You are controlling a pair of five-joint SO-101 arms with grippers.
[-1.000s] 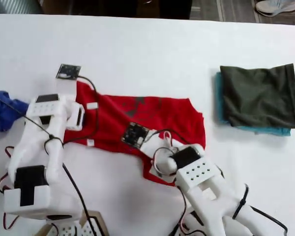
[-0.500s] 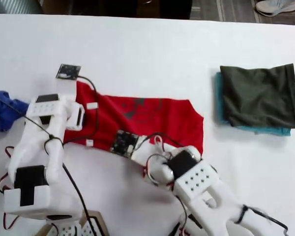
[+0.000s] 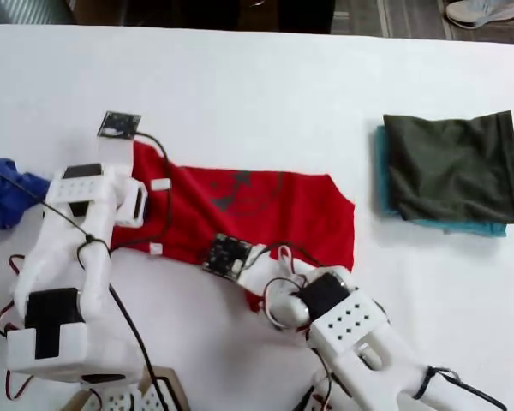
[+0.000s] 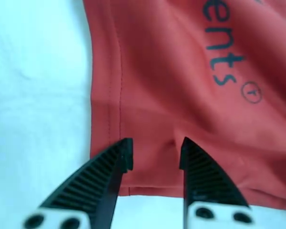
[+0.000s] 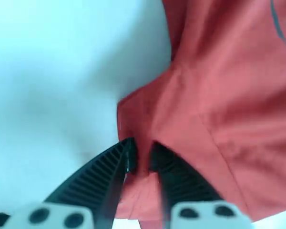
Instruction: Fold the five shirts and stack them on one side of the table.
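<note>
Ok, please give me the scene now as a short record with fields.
shirt in work: red shirt, lying flat on the table
left gripper: open, over the red shirt's hem
right gripper: shut on a fold at the red shirt's edge
stack: folded dark green shirt on a teal shirt, right arm's side
waiting: blue shirt, crumpled, left arm's side

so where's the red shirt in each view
High view: the red shirt is spread across the middle of the white table.
Left wrist view: its hem lies between the open fingers of the left gripper.
Right wrist view: a bunched corner is pinched in the right gripper.
Shared landmark: the shirt's edge against the white table.
</note>
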